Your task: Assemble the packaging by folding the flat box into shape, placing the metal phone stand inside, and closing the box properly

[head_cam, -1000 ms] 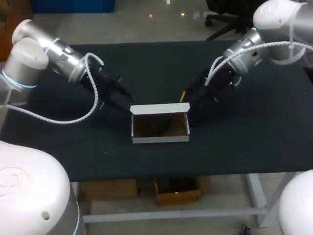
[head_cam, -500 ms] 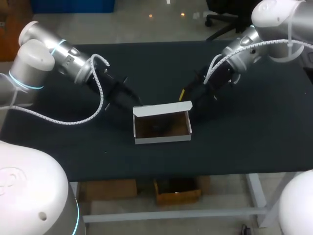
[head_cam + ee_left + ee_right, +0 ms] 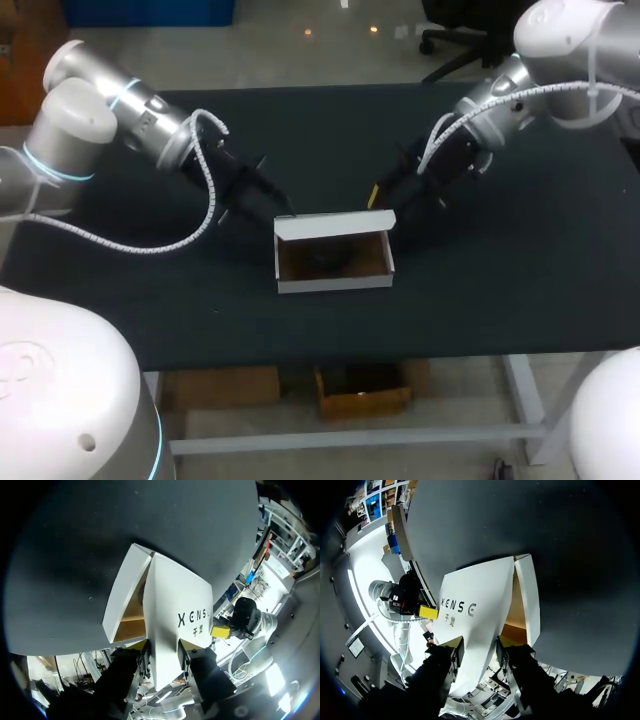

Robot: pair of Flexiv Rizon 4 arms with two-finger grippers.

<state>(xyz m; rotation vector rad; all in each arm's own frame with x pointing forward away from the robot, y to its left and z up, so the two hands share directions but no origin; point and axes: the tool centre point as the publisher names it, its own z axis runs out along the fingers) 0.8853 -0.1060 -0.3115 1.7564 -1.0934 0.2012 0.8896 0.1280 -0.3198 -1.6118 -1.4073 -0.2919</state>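
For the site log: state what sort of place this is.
Probably a robotics lab bench: a cabled left arm and right arm flank a black table bearing one open white box, its lid raised.

Seen from above, a table point(image 3: 330, 130) with a matte black top spans the middle of the frame from left to right. Its pale metal frame point(image 3: 350, 437) shows along the bottom.
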